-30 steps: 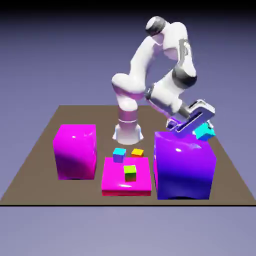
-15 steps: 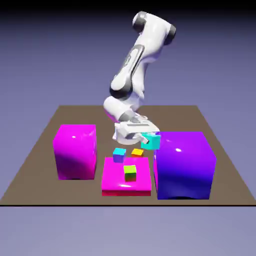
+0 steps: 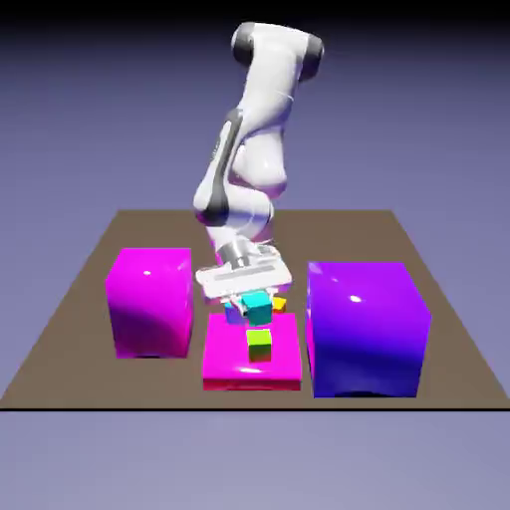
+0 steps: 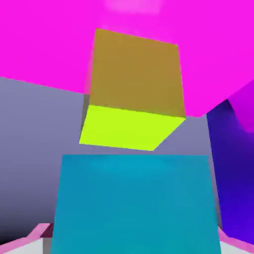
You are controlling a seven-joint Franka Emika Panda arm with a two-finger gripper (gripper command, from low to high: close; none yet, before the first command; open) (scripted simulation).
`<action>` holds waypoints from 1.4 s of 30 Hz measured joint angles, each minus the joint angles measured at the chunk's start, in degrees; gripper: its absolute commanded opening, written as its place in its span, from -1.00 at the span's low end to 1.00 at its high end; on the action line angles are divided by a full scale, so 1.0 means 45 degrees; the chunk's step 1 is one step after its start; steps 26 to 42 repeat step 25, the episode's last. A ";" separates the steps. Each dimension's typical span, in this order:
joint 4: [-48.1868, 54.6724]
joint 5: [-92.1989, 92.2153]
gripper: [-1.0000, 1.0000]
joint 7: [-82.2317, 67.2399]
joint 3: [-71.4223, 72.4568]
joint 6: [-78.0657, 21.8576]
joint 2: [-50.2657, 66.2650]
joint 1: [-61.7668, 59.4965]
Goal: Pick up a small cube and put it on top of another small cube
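My gripper [image 3: 255, 297] is shut on the small teal cube [image 3: 259, 308] and holds it in the air, over the back edge of the flat magenta block [image 3: 252, 367]. The teal cube [image 4: 136, 203] fills the bottom of the hand view, and only slivers of the fingertips [image 4: 31, 242] show beside it. Past it lies a small cube with an orange face and a yellow-green face [image 4: 134, 89]. In the exterior view a small cyan-topped, purple-sided cube [image 3: 233, 315] peeks out left of the held cube, and a small orange-yellow cube [image 3: 280, 303] sits to its right.
A small green-yellow cube [image 3: 259, 345] rests on the flat magenta block. A tall magenta block [image 3: 149, 302] stands at the exterior view's left and a big purple block [image 3: 369, 327] at its right, flanking the gripper closely.
The arm has swung from above the purple block toward the exterior view's left and come down, carrying the teal cube to the small cubes behind the flat magenta block.
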 measured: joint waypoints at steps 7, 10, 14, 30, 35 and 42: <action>0.1022 0.0552 1.00 -0.2683 -0.0425 0.1156 0.2872 -0.0017; 0.0858 0.0429 1.00 -0.2229 -0.0355 0.0969 0.2413 -0.0018; 0.0202 0.0071 1.00 -0.0504 -0.0085 0.0225 0.0568 0.0008; -0.1604 -0.0914 1.00 0.4238 0.0658 -0.1823 -0.4504 0.0031; -0.1604 -0.0914 1.00 0.4238 0.0658 -0.1823 -0.4504 0.0031; -0.1604 -0.0914 1.00 0.4238 0.0658 -0.1823 -0.4504 0.0031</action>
